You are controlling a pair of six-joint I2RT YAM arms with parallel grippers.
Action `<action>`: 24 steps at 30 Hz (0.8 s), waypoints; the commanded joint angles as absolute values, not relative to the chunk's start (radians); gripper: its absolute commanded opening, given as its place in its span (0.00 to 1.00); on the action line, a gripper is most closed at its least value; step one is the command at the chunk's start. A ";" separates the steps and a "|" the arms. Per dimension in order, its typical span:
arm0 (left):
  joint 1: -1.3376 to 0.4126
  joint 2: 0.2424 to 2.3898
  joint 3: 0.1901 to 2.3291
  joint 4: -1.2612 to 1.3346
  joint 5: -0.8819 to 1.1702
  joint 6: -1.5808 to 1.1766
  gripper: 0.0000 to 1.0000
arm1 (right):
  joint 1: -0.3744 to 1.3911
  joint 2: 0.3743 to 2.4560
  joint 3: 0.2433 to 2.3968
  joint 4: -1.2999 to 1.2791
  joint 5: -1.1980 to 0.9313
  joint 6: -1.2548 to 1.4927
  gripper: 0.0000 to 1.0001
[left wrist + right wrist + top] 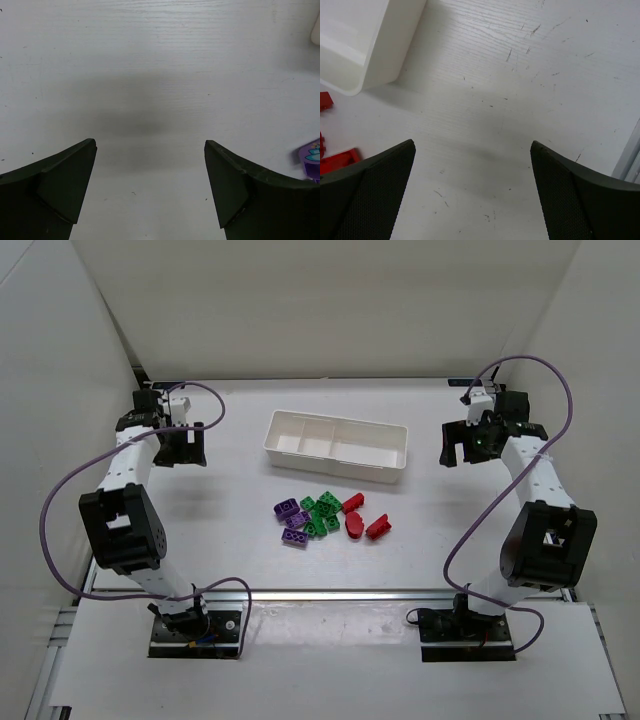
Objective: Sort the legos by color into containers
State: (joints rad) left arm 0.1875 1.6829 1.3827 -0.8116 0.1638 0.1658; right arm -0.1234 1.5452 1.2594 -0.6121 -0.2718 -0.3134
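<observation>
Small studded plastic legos [325, 518] in purple, green and red lie clustered on the matte white table [230, 540], just in front of the long, smooth-walled white tray [330, 466]. The left gripper [150, 145] and right gripper [473, 145] hang over open tabletop at either end, jaws spread wide, grasping nothing.

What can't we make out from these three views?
- Top view: legos are small and bunched, so the exact count per colour is unclear.
- Left wrist: purple lego is cut off by the right edge and partly behind the left tool. The tray is only a sliver.
- Right wrist: only one tray corner shows. Red legos are cut off by the left edge.
</observation>
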 commanded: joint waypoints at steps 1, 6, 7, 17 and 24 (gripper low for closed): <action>0.186 1.684 1.413 -0.825 0.192 0.213 0.99 | -0.127 1.502 1.238 -0.615 -0.284 -0.308 0.99; 0.183 1.577 1.391 -0.922 0.627 0.431 0.94 | -0.127 1.491 1.226 -0.618 -0.290 -0.314 0.99; 0.166 1.565 1.370 -0.937 0.658 0.442 0.94 | -0.127 1.490 1.224 -0.621 -0.291 -0.318 0.99; -0.140 1.523 1.336 -1.066 0.643 0.647 0.87 | -0.127 1.480 1.207 -0.637 -0.319 -0.331 0.99; -0.357 1.546 1.292 -1.014 0.541 0.693 0.84 | -0.126 1.479 1.200 -0.634 -0.330 -0.328 0.99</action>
